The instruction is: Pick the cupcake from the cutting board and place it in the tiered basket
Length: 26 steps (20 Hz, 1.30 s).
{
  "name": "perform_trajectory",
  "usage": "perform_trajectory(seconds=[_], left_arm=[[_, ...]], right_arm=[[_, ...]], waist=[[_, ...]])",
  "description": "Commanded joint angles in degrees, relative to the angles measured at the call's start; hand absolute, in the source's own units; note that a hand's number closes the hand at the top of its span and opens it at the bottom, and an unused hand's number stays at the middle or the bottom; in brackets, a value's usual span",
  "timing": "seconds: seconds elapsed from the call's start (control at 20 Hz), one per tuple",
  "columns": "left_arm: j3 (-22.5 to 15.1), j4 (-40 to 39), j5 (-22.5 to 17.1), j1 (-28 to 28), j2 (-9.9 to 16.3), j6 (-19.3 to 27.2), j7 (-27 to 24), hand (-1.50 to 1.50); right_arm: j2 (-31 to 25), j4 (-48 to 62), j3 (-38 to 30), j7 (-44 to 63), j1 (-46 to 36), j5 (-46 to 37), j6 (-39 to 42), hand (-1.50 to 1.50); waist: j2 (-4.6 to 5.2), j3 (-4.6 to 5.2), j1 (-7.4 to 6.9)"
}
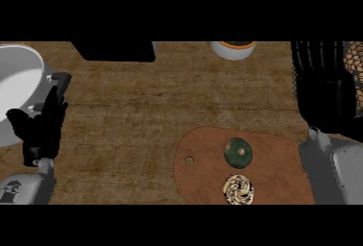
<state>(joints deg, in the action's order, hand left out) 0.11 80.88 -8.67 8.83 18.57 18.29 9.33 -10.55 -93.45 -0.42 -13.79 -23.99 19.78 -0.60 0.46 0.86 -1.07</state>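
- the cupcake (pixel 239 189) sits on the cutting board (pixel 205 163) at about 5 o'clock of the view, near the board's lower edge, its swirled pale-and-dark top facing up at you; nothing touches it.
- just above it, toward 12 o'clock, lies a dark green round item (pixel 239 152), close but apart; you'd judge it a distractor to steer around.
- the board has a small hole at its 9 o'clock side and lies flat on the brown bench (pixel 142 105).
- your right forearm (pixel 332 168) comes in at 4 o'clock beside the board's right edge; its black hand shows at 2 o'clock, fingers extended.
- the tiered basket (pixel 330 86), dark wire, stands at 2 o'clock, on the same side as that arm, which looks like why the right side suits the job.
- your left hand (pixel 42 125) rests at 9 o'clock, fingers straight and holding nothing, by a grey bowl-like rim (pixel 18 86).
- a white cup (pixel 233 49) stands at 12 o'clock, well clear.
- the pick isn't yet begun.
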Motion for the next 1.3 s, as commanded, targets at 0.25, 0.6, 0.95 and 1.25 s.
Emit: perform_trajectory(seconds=[0.25,0.6,0.95,1.25], left_arm=[[-1.9,2.1,8.0,-1.1,8.0,-2.4,-5.4,0.00],[-3.6,2.2,7.9,-3.8,6.9,-3.8,-6.8,0.00],[-4.6,2.4,8.2,-0.6,7.0,-5.2,-5.6,0.00],[-6.5,3.2,9.4,-1.3,5.1,-4.4,-6.1,0.00]], right_arm=[[4.7,-1.4,0.0,9.0,23.7,-6.0,-15.7,1.50],[7.7,-1.2,-4.4,10.6,43.4,-18.8,-35.5,-1.50],[1.0,-18.2,10.3,26.6,59.2,-34.6,-33.7,-1.50],[-10.7,-31.3,14.9,43.9,66.5,-42.7,-23.0,-1.50]], waist=[[-1.33,-0.81,5.50],[-1.18,-0.45,6.23],[-0.18,-0.24,2.82],[0.09,-0.19,0.99]])
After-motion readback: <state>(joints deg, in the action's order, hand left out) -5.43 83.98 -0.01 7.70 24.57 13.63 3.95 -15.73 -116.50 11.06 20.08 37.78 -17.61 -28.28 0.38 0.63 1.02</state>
